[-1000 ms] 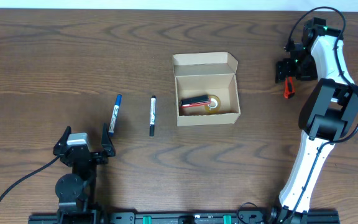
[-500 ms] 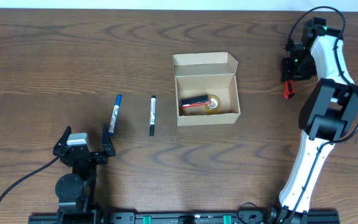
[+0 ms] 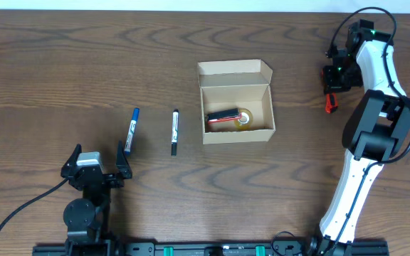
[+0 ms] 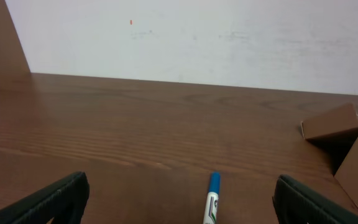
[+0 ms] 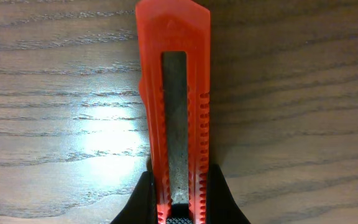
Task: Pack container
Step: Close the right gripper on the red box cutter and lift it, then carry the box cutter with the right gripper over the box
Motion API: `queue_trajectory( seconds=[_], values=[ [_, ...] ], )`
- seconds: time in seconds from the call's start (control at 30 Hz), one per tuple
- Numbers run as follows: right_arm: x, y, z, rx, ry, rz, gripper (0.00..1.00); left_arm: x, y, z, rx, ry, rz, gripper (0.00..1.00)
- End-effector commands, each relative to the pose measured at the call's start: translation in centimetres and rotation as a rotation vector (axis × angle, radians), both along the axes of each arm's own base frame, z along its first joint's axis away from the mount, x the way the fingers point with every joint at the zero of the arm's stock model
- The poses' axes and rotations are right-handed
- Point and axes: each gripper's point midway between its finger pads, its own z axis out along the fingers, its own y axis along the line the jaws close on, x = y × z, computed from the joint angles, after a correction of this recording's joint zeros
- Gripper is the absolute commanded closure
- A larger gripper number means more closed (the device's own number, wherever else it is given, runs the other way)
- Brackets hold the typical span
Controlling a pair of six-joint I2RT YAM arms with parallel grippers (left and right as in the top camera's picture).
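The cardboard box (image 3: 235,107) sits open near the middle of the surface (image 3: 62,64), its lid flap (image 3: 233,69) folded back on the far side. Inside lie a red and black tool, too small to identify, (image 3: 223,116) and, touching its right end, a yellowish roll of tape (image 3: 244,119). To the left of the box, well apart from it, a black marker (image 3: 174,132) and a blue marker (image 3: 132,130) lie side by side on the wood.

The left claw (image 3: 96,162) rests at the near left edge with its fingers (image 4: 48,199) spread wide and nothing between them; the blue marker's tip lies just ahead of it.

At the far right, the right claw (image 5: 179,186) is clamped on the middle of an orange box cutter (image 5: 173,106), which lies flat on the surface, well to the right of the box.

A second ago that claw stood spread over the cutter's middle; its fingers have since drawn together onto the handle. The cutter itself has not shifted. The box, its contents, both markers and the left arm lie as before.
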Motion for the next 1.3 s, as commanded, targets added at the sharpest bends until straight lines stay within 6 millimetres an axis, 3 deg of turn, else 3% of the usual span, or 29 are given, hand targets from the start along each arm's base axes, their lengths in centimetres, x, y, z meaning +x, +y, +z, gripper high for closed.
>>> queue_trajectory(
  seconds=[0.0,0.13,0.27,0.57,0.7,0.87,1.07,1.27],
  values=[
    [-0.3,0.3,-1.3,0.036,0.020,-0.020,0.99,-0.2,0.1,-1.8,-0.005,0.059,0.003,0.05],
    [0.2,0.8,-0.6,0.057,-0.001,-0.015,0.99,-0.2,0.1,-1.8,-0.005,0.059,0.003,0.05],
    [1.8,1.0,2.1,0.075,-0.071,-0.011,0.99,-0.2,0.1,-1.8,-0.005,0.059,0.003,0.05],
    [4.1,0.6,11.9,0.040,-0.243,-0.002,0.99,-0.2,0.1,-1.8,-0.005,0.059,0.003,0.05],
    [4.2,2.3,16.2,0.089,-0.315,0.025,0.99,-0.2,0.1,-1.8,-0.005,0.059,0.003,0.05],
    [3.5,7.4,20.9,0.192,-0.386,0.147,0.99,-0.2,0.1,-1.8,-0.005,0.059,0.003,0.05],
    [1.6,15.5,26.1,0.277,-0.492,0.442,0.99,-0.2,0.1,-1.8,-0.005,0.059,0.003,0.05],
    [0.0,21.8,26.0,0.302,-0.458,0.608,0.99,-0.2,0.1,-1.8,-0.005,0.059,0.003,0.05]
  ],
)
